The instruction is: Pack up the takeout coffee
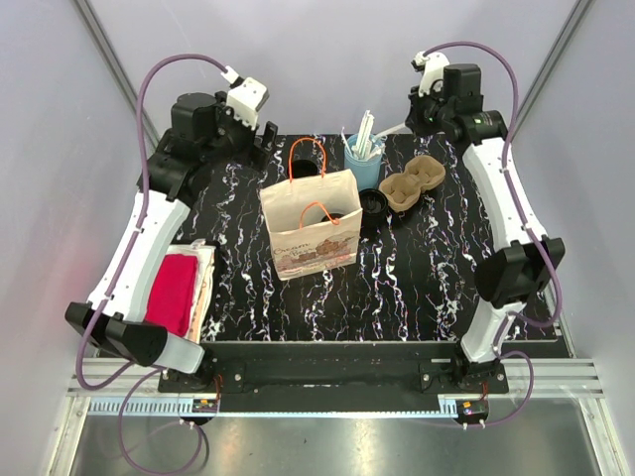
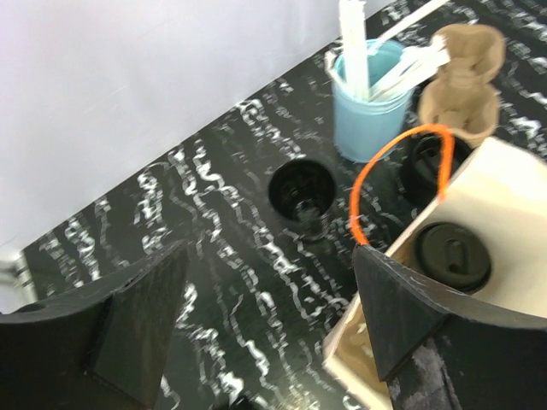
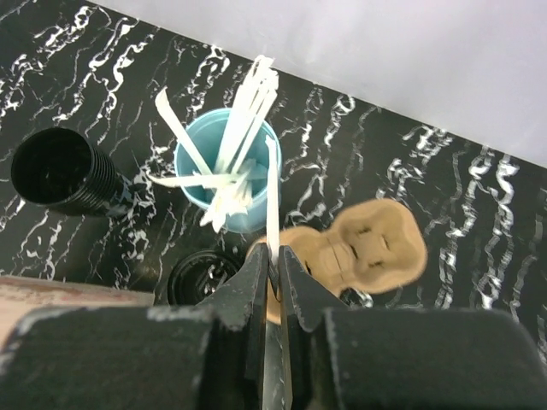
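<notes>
My L gripper (image 2: pixel 272 256) hangs wide open, nothing btwn the jaws, beside the paper bag (image 2: pixel 513 192). The coffee (image 2: pixel 453 254) sits upright inside the bag, lid on. Beyond it are the lidless black cup (image 2: pixel 301 190) & the blue cup (image 2: pixel 367 115). My R gripper (image 3: pixel 275 256) is pinched narrow on a white straw (image 3: pixel 272 196) leaning out of the blue cup.

my left arm (image 1: pixel 134 248) and right arm (image 1: pixel 511 213) both wear white shells over black joints, bolted down on black bases. a purple cable (image 1: pixel 149 89) loops off each one. the left gripper (image 2: pixel 271 252) has chunky matte black fingers (image 2: pixel 137 316), scuffed pale at the edges. the right gripper (image 3: pixel 273 254) is slim, black and worn too.
</notes>
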You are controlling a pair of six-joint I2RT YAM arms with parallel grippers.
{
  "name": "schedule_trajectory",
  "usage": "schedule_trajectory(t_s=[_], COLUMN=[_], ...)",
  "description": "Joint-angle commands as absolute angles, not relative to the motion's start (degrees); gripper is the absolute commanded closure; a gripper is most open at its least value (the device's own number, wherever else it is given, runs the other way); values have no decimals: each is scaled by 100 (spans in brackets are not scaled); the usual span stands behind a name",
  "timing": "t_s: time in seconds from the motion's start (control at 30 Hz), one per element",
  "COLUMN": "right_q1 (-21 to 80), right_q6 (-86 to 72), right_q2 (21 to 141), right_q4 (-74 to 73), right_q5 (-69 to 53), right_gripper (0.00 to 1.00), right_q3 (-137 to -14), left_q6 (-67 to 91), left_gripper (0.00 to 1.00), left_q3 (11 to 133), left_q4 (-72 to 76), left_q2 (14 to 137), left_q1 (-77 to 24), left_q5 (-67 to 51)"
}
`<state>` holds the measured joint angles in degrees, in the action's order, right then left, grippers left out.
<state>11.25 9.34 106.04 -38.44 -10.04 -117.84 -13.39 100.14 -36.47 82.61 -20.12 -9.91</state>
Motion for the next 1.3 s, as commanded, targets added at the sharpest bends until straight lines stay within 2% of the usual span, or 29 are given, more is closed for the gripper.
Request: schedule_trajectory(t_s=[0.0,0.17,0.4,0.63,0.83,1.1,1.27], right_q1=[1160,1362,2608,3049,3401,4657,5000], right_q6=[1142,1441,2056,2021,1986,2170,2224], right_q2=[9941,9379,8597,8481,8385,8569,8657], right_q4=[-4236,-4586,-5361,-6107,-6468,-6829,-6899], right_q5=[-590,-361,157,18,-158,808,905], right_gripper=[88,89,88,89,89,89,89], right_q3=[-11892,-11953,-12155,-13050,-13201,-13087,-13140], left_q6=[-1652,-1600,-1398,-1415,-1362,-1169,-1187], left_gripper=[15,11,1,1,1,1,1], left_q3=[10029,9695,8835,8368,7903,7243,7076], left_q4=[-3691,-3823,-3674,-3656,-3595,-3164,-3041], left_q2=[7858,7682,7348,7216,7093,6882,6733], left_q1=[-1829,-1416,-748,-194,386,800,914], left_q5=[-695,-686,-957,-1283,-1564,-1705,-1687])
